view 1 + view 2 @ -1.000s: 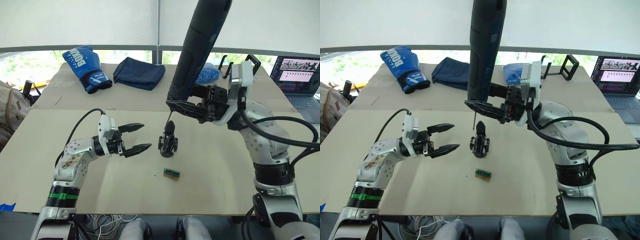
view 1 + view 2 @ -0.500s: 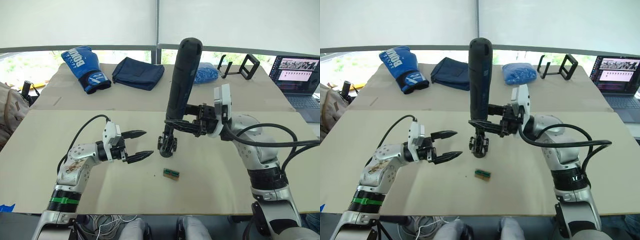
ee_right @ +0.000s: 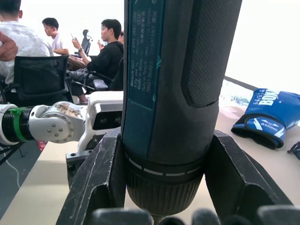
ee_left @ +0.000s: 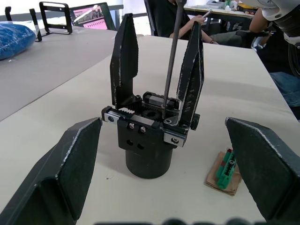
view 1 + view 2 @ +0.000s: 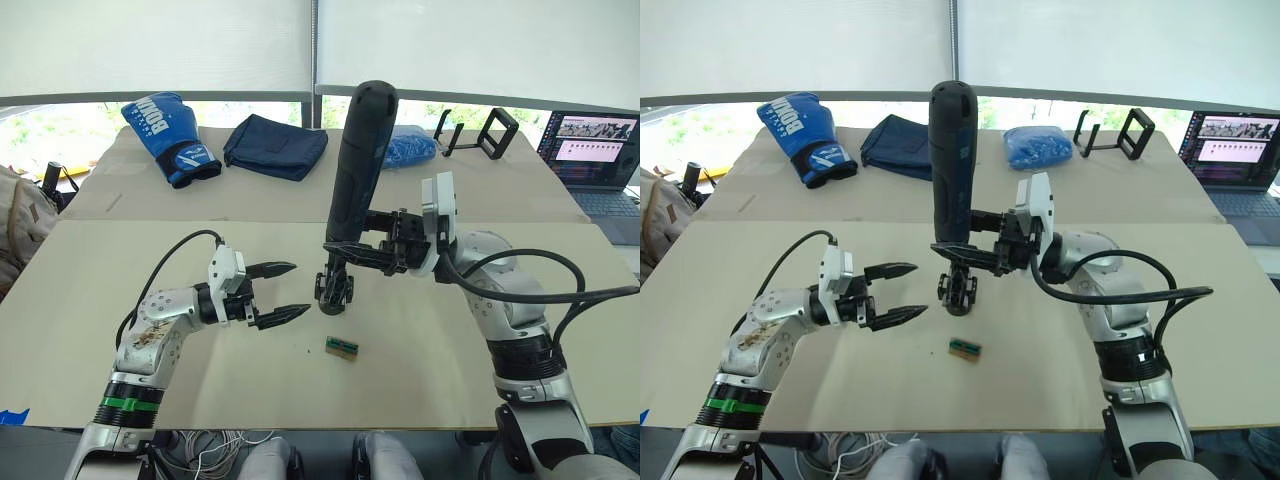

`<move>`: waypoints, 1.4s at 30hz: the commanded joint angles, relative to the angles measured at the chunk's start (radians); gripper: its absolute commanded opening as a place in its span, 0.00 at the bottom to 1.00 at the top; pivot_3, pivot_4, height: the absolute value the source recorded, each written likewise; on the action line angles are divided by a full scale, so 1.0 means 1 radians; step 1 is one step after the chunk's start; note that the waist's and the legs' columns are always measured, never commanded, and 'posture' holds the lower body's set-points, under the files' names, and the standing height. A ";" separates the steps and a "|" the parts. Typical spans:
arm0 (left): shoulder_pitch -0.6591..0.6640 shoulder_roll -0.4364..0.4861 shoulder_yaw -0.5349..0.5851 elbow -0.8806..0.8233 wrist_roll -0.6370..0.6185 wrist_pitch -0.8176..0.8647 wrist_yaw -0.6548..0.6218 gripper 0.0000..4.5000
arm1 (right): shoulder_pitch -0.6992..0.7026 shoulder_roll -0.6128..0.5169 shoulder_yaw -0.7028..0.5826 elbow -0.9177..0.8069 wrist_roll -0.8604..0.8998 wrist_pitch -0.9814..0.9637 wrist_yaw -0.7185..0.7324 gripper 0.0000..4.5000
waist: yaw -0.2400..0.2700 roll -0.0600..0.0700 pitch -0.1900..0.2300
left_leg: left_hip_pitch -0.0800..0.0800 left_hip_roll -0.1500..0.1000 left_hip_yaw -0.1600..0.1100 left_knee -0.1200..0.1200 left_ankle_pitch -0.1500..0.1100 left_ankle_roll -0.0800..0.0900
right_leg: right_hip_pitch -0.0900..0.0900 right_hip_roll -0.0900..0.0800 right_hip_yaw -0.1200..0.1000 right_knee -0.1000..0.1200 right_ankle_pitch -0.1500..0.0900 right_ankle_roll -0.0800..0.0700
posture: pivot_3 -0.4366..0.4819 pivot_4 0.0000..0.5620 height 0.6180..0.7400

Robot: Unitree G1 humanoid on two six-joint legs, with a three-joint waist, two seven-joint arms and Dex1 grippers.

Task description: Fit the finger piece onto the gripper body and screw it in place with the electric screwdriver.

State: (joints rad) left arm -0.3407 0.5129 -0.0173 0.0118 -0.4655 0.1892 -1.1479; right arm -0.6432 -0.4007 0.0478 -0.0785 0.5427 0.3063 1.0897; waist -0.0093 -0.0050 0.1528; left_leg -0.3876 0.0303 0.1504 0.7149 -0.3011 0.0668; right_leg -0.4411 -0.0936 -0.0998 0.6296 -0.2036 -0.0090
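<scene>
Right gripper [image 5: 352,249] pinched the rigid, likely top-heavy electric screwdriver [image 5: 356,160] near its bit end; left gripper [image 5: 290,290] stood spread at 9 o'clock of gripper body [image 5: 335,287].

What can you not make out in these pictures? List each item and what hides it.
- Screw head under the electric screwdriver bit: too small in the head views; in the left wrist view the gripper body frame hides it.
- Writing on the laptop screen: too small.
- Bit: cut off by the right wrist view's edge.

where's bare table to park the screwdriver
Bare: the near table right of the green block, and the near-left corner. Crowded: the centre, with the gripper body, electric screwdriver in the right tool, and the open left tool.
</scene>
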 commanded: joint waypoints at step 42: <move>-0.117 -0.065 -0.122 0.186 0.150 -0.129 -0.055 1.00 | -0.021 -0.003 -0.023 -0.089 0.072 0.048 -0.017 0.44 | 0.000 0.000 0.000 | 0.000 0.000 0.000 0.000 0.000 0.000 | 0.000 0.000 0.000 0.000 0.000 0.000 | 0.48 0.27 1.00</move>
State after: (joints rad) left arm -0.4444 0.4497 -0.1414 0.2121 -0.3145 0.0754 -1.1927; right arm -0.6498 -0.4050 0.0472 -0.1167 0.5916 0.3754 1.0692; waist -0.0098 -0.0050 0.1528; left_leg -0.3880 0.0302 0.1504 0.7151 -0.3011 0.0669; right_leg -0.4412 -0.0938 -0.1001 0.6294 -0.2036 -0.0090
